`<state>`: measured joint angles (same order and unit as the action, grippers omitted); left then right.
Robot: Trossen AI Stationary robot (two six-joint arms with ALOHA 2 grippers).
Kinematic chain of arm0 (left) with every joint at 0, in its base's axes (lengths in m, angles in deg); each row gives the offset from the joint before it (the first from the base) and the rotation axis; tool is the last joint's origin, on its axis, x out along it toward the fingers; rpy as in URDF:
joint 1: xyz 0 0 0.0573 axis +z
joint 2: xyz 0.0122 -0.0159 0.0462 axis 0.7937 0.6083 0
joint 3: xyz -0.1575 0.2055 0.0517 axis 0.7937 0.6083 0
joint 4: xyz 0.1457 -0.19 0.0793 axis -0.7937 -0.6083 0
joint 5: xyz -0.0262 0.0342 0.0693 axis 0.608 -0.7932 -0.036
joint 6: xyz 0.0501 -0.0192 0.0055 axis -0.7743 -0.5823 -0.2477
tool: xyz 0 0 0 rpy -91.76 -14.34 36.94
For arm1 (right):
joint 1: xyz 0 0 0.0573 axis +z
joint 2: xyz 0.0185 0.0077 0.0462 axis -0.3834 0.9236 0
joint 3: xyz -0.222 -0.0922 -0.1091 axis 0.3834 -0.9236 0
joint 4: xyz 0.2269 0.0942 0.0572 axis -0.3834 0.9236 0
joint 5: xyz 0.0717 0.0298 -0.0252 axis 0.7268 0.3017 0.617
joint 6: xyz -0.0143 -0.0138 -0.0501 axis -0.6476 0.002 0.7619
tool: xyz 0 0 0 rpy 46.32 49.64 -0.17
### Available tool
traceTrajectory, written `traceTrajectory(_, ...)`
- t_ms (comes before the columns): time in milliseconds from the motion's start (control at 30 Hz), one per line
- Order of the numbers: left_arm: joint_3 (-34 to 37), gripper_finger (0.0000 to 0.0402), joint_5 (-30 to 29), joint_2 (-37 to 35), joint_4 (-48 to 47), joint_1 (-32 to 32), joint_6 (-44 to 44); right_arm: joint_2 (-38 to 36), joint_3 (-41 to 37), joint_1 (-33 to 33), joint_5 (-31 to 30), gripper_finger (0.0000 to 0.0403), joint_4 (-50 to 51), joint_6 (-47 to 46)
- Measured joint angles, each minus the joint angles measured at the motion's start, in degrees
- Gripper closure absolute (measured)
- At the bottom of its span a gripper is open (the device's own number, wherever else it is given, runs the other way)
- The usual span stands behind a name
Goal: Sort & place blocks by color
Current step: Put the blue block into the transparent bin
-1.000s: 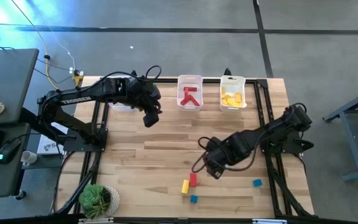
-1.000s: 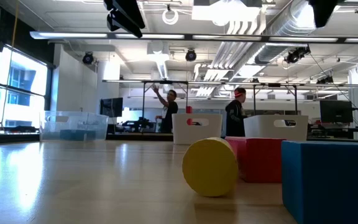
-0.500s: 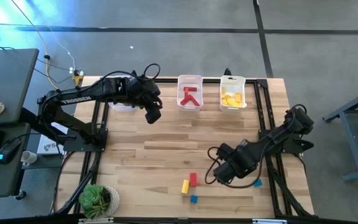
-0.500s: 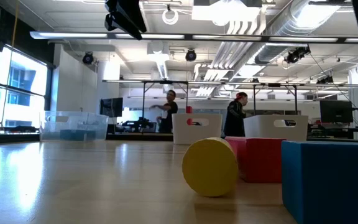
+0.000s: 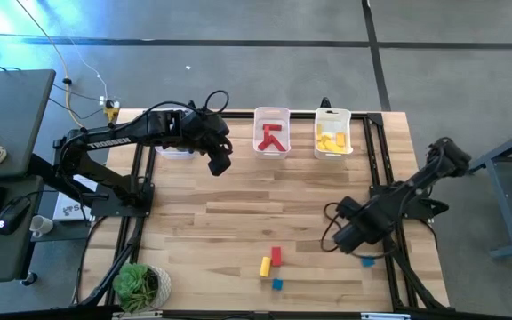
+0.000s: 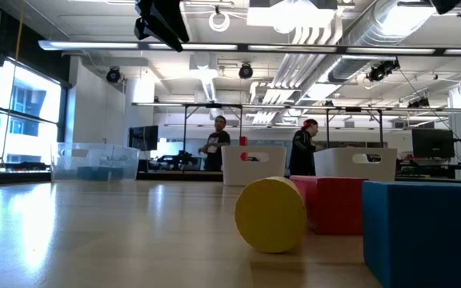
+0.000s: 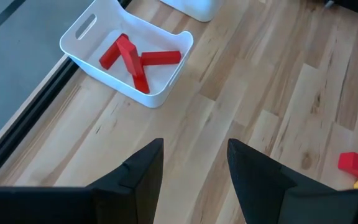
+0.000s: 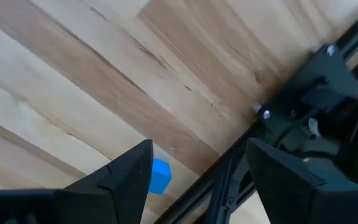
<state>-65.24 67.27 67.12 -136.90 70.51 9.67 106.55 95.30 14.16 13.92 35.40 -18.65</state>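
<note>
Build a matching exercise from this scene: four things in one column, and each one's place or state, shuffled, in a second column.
Things:
1. red bars
2. yellow blocks
3. right gripper
4. left gripper

Places or states:
A. open, above the blue cube near the table's right edge
B. in the middle white bin
C. empty, fingers apart, in front of the bins
D. in the right-hand white bin

Pairs: 1-B, 2-D, 3-A, 4-C

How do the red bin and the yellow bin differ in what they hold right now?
The red bin holds long red bars lying crossed over each other; the yellow bin holds shorter yellow blocks clustered together. The red bin sits nearer the left gripper, the yellow bin farther right. Both are white, rectangular and at the table's far edge.
</note>
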Motion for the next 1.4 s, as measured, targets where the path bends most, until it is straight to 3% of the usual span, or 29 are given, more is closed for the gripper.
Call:
traceTrajectory(267, 0.0, 0.0237, 0.0, 0.0, 0.3, 0.0, 0.0, -8.4, -9.4, 2.7, 0.3, 0.0157, -10.5, -8.9)
traceTrajectory(500, 0.0, 0.0237, 0.0, 0.0, 0.5, 0.0, 1.3, -9.0, -16.7, 5.1, 5.3, 0.0157, -21.1, -12.8)
traceTrajectory(700, 0.0, 0.0237, 0.0, 0.0, 0.6, 0.0, 1.3, -8.9, -22.2, 7.4, 6.1, 0.0157, -29.7, -18.9)
traceTrajectory(1133, 0.0, 0.0237, 0.1, 0.0, 0.6, 0.0, 1.5, -8.4, -27.2, 14.4, 10.3, 0.0157, -37.0, -40.4)
traceTrajectory(1400, 0.0, 0.0237, 0.1, 0.0, 0.6, 0.0, 1.5, -5.5, -27.3, 17.2, 10.5, 0.0157, -38.3, -47.6)
